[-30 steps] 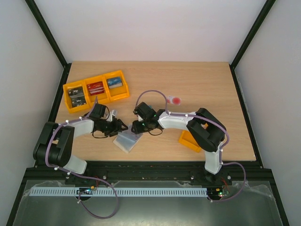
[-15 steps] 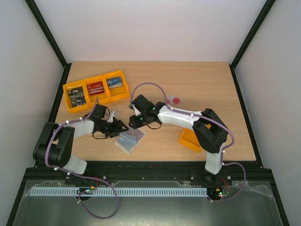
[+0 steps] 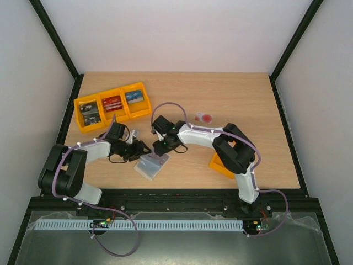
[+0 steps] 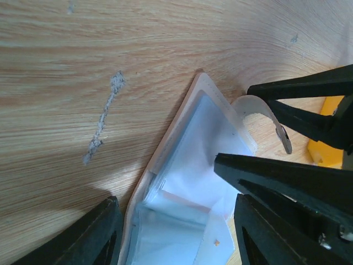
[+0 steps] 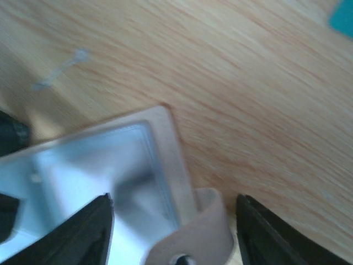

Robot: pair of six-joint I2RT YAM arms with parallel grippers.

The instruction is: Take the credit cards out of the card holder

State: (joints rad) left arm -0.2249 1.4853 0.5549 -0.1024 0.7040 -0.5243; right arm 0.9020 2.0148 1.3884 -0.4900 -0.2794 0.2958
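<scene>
1. Comparing this moment with a second ago, we find the right end effector (image 5: 174, 207) spread wider. Its fingers now stand well apart on either side of the curved snap tab (image 5: 207, 221) of the small, flat, cream-white card holder (image 3: 150, 165), with no card between them.
2. The right end effector is still over the tab end of the holder. The holder itself lies about where it lay, opened flat on the light wooden bench (image 3: 248, 99).
3. The left end effector (image 4: 174, 221) has its fingers apart, close to the holder's tab end. We cannot tell whether they pinch that end or only stand beside it.
4. We judge that the right side has let go and is set for a fresh grasp, so no card is coming out just now.
5. The thin white card with a red circle (image 3: 205, 117) lies on the bench well apart from the holder, beyond its tab end, so we count that one as out.
6. The holder's clear bluish plastic sleeves (image 4: 193, 165) show only pale contents. A teal patch (image 5: 343, 17) at the picture's edge, past the holder, may be a card, but we cannot tell.
7. The next pull calls for entering a sleeve mouth cleanly, as gripping sleeve and card together could drag the holder.
</scene>
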